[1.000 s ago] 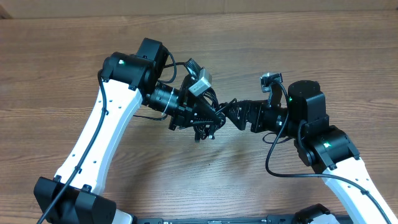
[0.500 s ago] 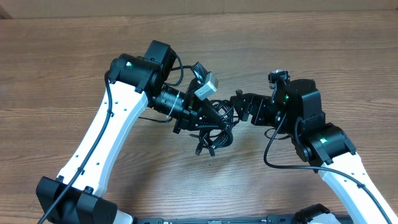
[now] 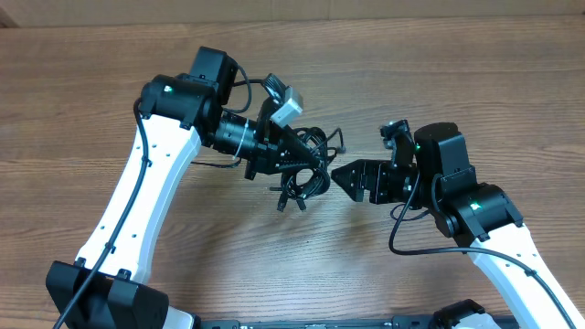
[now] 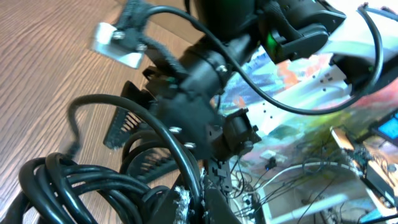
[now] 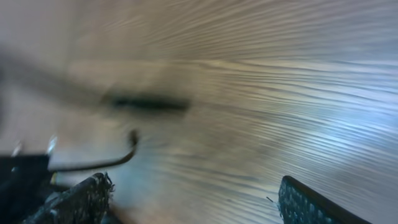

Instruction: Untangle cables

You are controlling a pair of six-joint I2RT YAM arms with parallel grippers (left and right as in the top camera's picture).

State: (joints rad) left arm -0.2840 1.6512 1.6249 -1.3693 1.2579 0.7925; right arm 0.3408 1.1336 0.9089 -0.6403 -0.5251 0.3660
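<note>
Roughly at the middle of the brown wood-grain table (image 3: 475,82), the left gripper (image 3: 316,164) on its white and black arm points to the right and is closed around a bunch of thin black cables (image 3: 311,181) with small plug ends. From above, the bunch shows as several overlapping loops gathered at the gripper's tip, with some loops rising behind it and others sagging below. A few short plug ends (image 3: 283,203) dangle from the lower left of the bunch. Whether they touch the wood cannot be told. The left wrist camera shows the same cables very close and filling its lower left corner as thick glossy coils laid over one another, with one strand arching up and across the view. The left fingers themselves are mostly hidden behind these coils, so how tightly they press is unclear. The right gripper (image 3: 336,174) points left toward the bunch, with its tip just beside the loops. The overhead view does not settle whether it touches them. Its own camera is heavily blurred but shows its two black fingers (image 5: 81,199) spread far apart at the bottom corners. Only streaked wood lies between them, so this gripper is wide open and holds nothing. One thin dark curved strand (image 5: 118,158) shows at the lower left of that view, too smeared to identify.
</note>
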